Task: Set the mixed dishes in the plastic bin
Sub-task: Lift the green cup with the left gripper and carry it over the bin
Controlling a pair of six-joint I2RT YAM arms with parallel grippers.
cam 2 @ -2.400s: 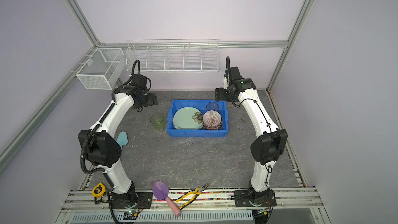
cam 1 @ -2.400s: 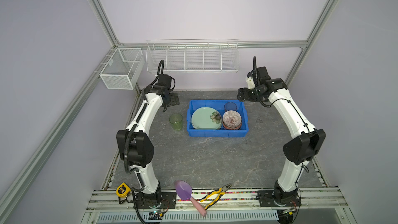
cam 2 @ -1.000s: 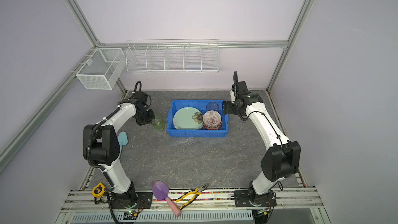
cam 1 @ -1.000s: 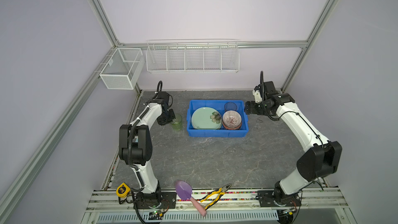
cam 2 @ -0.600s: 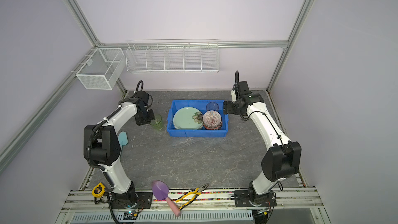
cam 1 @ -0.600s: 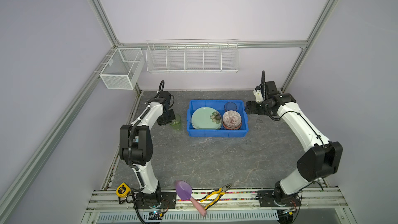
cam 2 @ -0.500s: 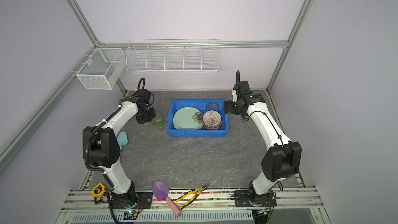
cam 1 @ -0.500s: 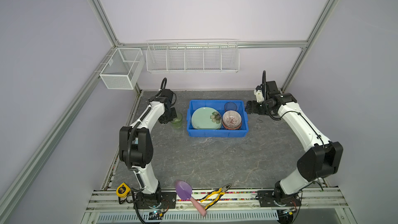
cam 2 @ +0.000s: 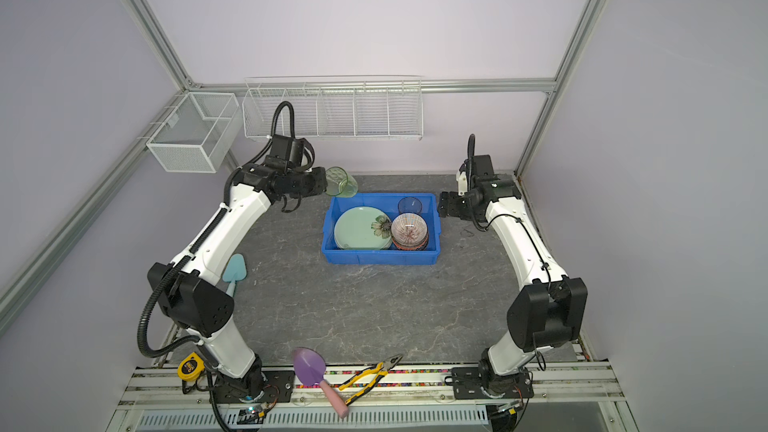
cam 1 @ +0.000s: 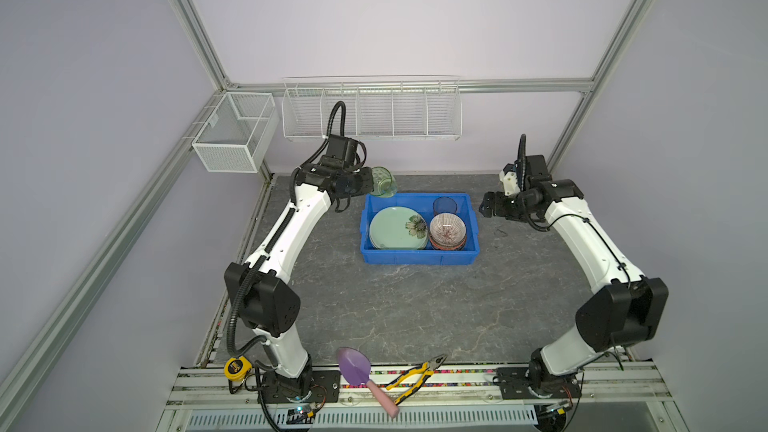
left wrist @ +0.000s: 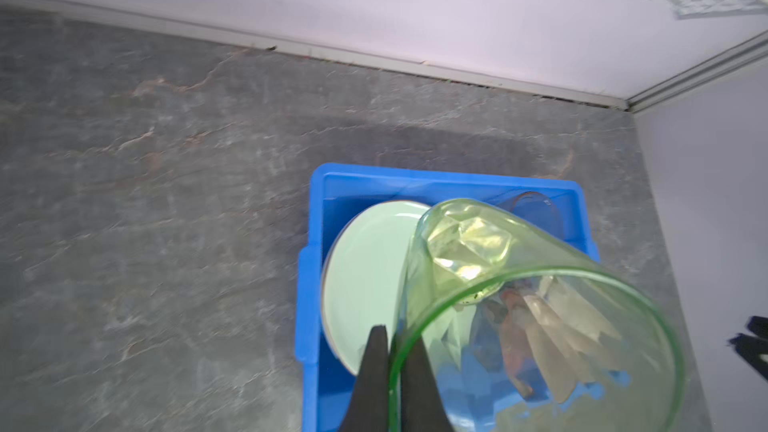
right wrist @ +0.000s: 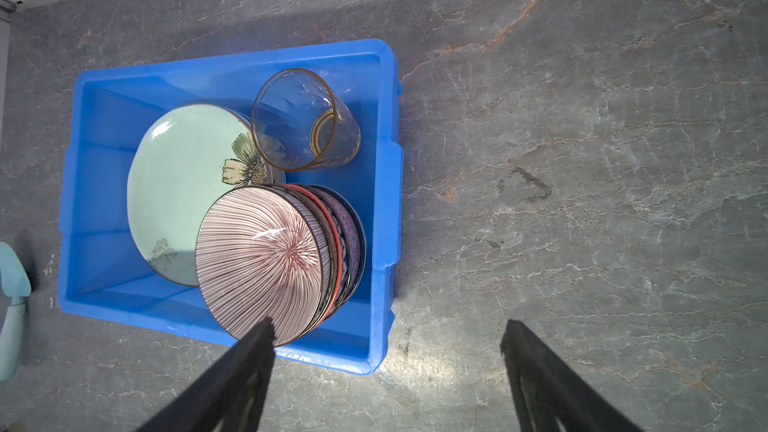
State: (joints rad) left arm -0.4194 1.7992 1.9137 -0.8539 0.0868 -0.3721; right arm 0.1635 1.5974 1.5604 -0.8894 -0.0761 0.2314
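Left gripper (left wrist: 392,340) is clenched on the rim of the green tumbler (cam 1: 382,181), one finger inside the glass and one outside. I see the tumbler held off the table and tipped on its side.

Nearest me, along the front rail, lie a yellow tape measure (cam 1: 233,368), a purple trowel (cam 1: 354,367) and yellow-handled pliers (cam 1: 415,376). A teal trowel (cam 2: 235,270) rests on the table beside the left arm.

Farther back sits the plastic bin (cam 1: 415,257). It holds a pale green flower plate (cam 1: 395,228) on its left side and a stack of bowls topped by the pink-striped bowl (cam 1: 447,229) at front right. An amber tumbler (right wrist: 291,118) stands behind that stack.

The right gripper (cam 1: 486,204) hangs just beside the bin's right wall, jaws spread wide with nothing between them. The held tumbler hovers by the bin's far left corner.

Beyond, two white wire baskets (cam 1: 372,112) hang on the walls.
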